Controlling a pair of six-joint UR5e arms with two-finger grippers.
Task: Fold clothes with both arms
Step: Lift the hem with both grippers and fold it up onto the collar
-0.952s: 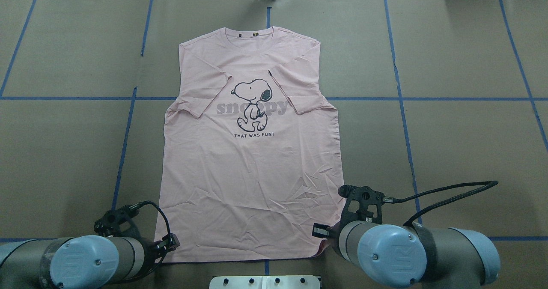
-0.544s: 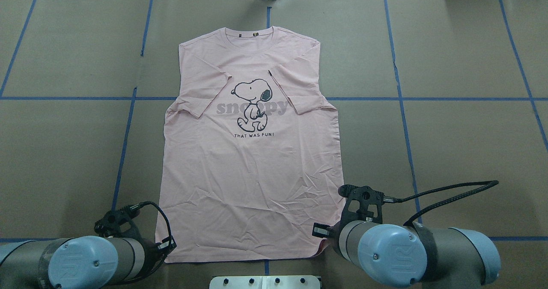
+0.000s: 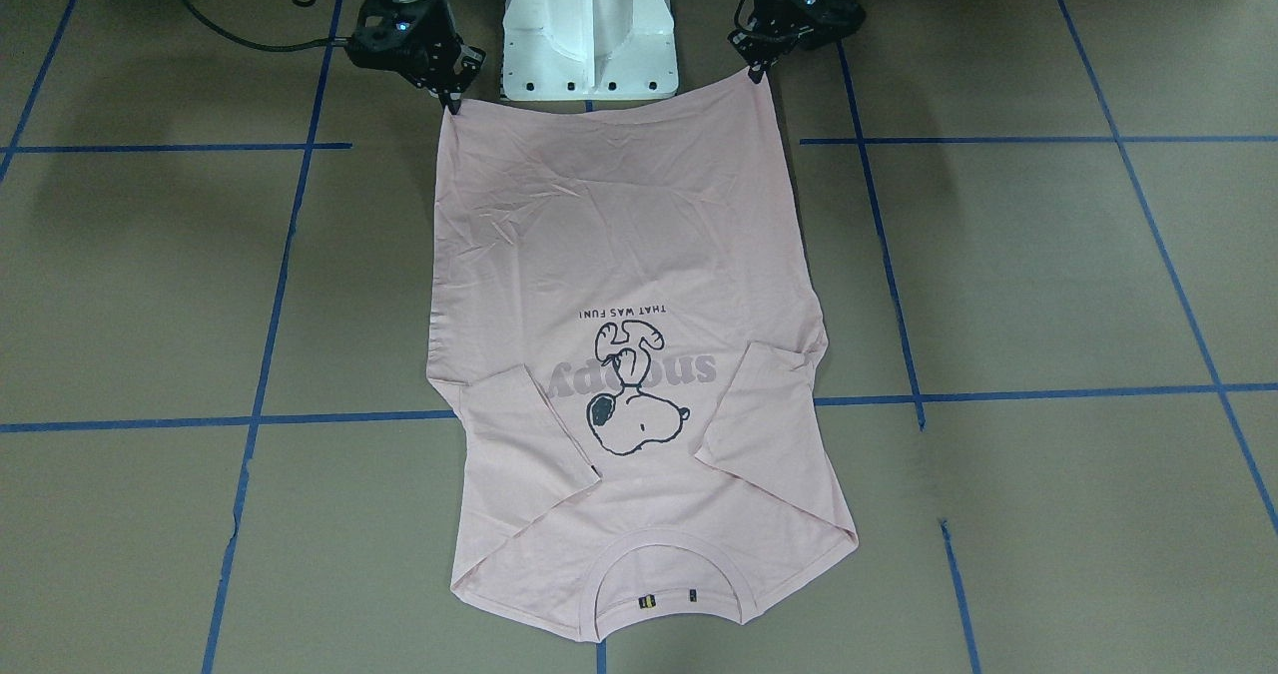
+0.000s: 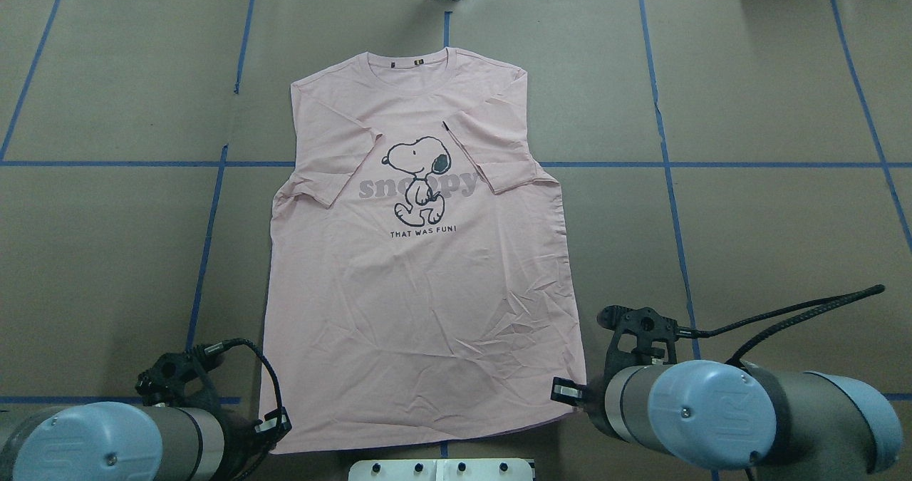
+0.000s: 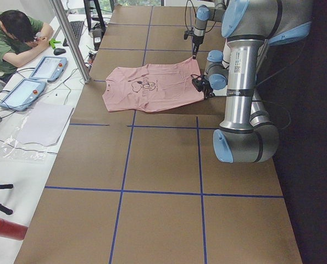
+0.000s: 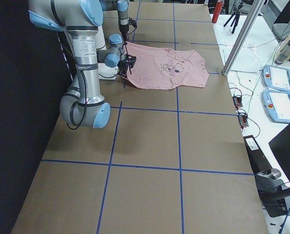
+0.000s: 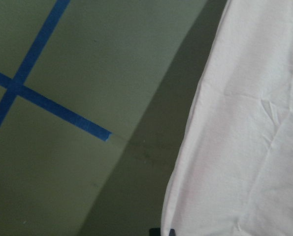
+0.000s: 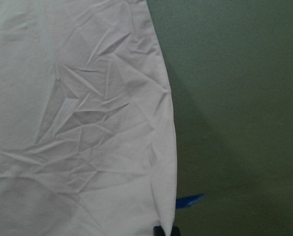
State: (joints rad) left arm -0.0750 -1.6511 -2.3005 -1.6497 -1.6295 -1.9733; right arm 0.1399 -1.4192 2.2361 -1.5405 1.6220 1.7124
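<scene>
A pink T-shirt [image 4: 420,288] with a cartoon dog print lies face up on the brown table, collar far from me and both sleeves folded in over the chest. My left gripper [image 4: 276,424] is shut on the near left hem corner. My right gripper [image 4: 564,393] is shut on the near right hem corner. In the front-facing view the left gripper [image 3: 756,73] and right gripper [image 3: 451,105] hold the hem stretched between them, with shadow under the shirt [image 3: 619,235] there. Each wrist view shows cloth [image 7: 244,147] [image 8: 87,123] running down to the fingertips at the bottom edge.
Blue tape lines [image 4: 670,182] grid the brown table [image 4: 784,239]. The white robot base [image 3: 589,35] stands just behind the hem. A person [image 5: 15,38] sits at a side desk with tablets [image 5: 48,66], beyond a metal post [image 5: 70,38].
Both grippers have moved toward the robot base with the hem corners, the right one also outward. The hem now sits nearer and spread wider, and the collar end has shifted slightly left.
</scene>
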